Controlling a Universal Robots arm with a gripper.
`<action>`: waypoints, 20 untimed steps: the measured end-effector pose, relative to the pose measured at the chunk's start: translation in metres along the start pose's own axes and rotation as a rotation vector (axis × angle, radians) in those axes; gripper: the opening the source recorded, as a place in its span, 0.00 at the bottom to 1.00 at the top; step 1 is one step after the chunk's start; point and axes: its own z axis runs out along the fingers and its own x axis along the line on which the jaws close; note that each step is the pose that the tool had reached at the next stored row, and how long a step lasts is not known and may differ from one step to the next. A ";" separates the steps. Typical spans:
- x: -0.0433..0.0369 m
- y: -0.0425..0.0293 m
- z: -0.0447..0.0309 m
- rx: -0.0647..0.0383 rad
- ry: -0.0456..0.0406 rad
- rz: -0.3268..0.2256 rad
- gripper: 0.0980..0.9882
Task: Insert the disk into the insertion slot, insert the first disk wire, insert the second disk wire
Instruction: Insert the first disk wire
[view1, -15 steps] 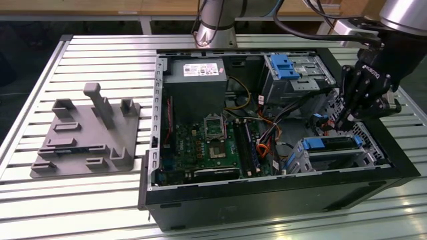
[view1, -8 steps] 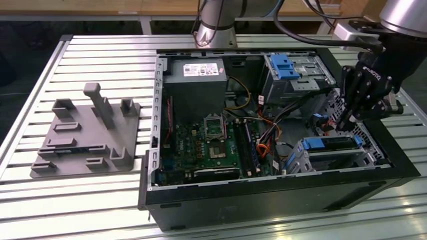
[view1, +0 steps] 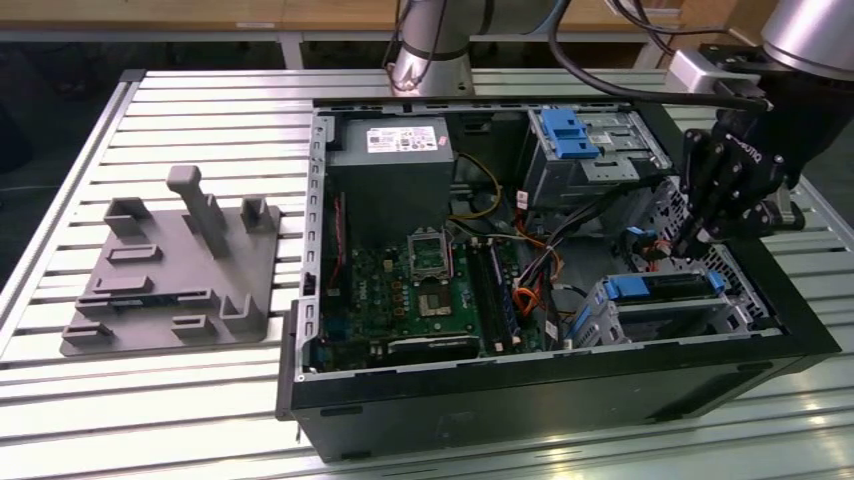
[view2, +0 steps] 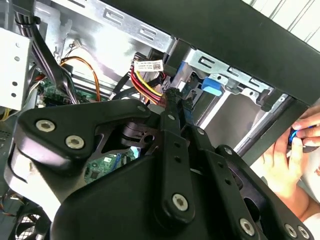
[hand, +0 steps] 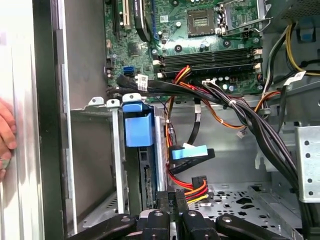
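The claw (view1: 689, 243) was pinched shut on the red and yellow wire (view2: 147, 87), beside the disk (view1: 663, 288) in its slot (view1: 607, 325) in a corner of the case (view1: 534, 400).

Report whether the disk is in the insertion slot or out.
In. The disk sits within the insertion slot, its blue carrier at the mouth.
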 end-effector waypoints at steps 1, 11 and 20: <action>0.0013 -0.0002 0.0002 0.000 -0.0011 -0.001 0.07; 0.0060 0.0026 0.0014 0.005 -0.0208 -0.011 0.07; 0.0121 0.0028 0.0021 0.010 -0.0592 -0.023 0.07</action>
